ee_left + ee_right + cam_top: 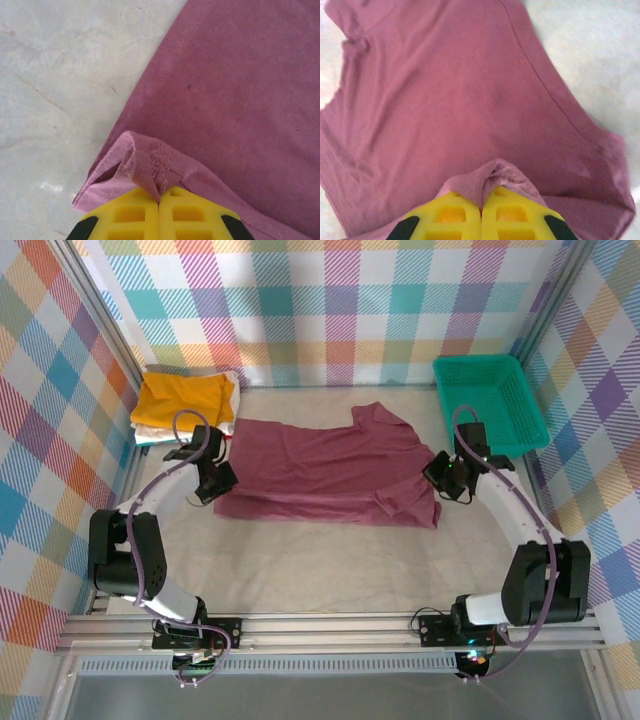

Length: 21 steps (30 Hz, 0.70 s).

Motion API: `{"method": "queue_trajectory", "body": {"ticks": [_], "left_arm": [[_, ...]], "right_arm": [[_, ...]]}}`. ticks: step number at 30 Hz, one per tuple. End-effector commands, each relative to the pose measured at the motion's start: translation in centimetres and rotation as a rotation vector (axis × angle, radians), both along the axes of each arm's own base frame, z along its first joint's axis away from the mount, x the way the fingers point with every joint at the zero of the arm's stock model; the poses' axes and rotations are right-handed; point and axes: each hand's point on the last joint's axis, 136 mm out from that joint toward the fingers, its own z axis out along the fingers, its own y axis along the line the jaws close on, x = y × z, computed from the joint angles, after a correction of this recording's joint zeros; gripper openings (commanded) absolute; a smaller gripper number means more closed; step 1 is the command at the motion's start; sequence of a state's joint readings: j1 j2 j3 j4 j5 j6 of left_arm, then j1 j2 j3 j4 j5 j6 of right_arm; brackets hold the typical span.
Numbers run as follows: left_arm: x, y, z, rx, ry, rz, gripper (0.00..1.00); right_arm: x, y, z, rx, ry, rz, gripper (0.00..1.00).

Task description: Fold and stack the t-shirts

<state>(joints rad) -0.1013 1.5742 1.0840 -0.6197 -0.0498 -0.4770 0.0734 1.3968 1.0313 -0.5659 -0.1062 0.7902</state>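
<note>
The teal basket (490, 400) sat apart from the flat, wrinkly maroon t-shirt (330, 465). The left end effector (159, 197) and right end effector (482, 197) pinched it tight.

Bright, even, diffuse light falls from above. The table (330, 570) looks pale, almost washed out in both wrist views, with one small glint in the left wrist view. Shadows are soft and thin, lying under the folds and near edge of the maroon t-shirt (320, 465). Its stitching looks sharp, without motion blur.
</note>
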Motion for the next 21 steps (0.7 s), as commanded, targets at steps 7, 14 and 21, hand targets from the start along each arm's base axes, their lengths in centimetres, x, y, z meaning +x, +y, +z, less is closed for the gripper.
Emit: {"method": "queue_trajectory", "body": {"ticks": [7,14,21], "left_arm": [[5.5,2.4,4.0,0.084,-0.110,0.036,0.59],[0.5,1.2,3.5,0.076,-0.085,-0.011,0.58],[-3.3,-0.7,-2.3,0.029,0.048,-0.075,0.54]], "right_arm": [[8.4,1.5,5.6,0.028,-0.173,0.070,0.32],[1.4,4.2,3.8,0.078,-0.139,0.211,0.32],[-5.1,5.2,-3.3,0.166,0.079,0.206,0.32]]}}
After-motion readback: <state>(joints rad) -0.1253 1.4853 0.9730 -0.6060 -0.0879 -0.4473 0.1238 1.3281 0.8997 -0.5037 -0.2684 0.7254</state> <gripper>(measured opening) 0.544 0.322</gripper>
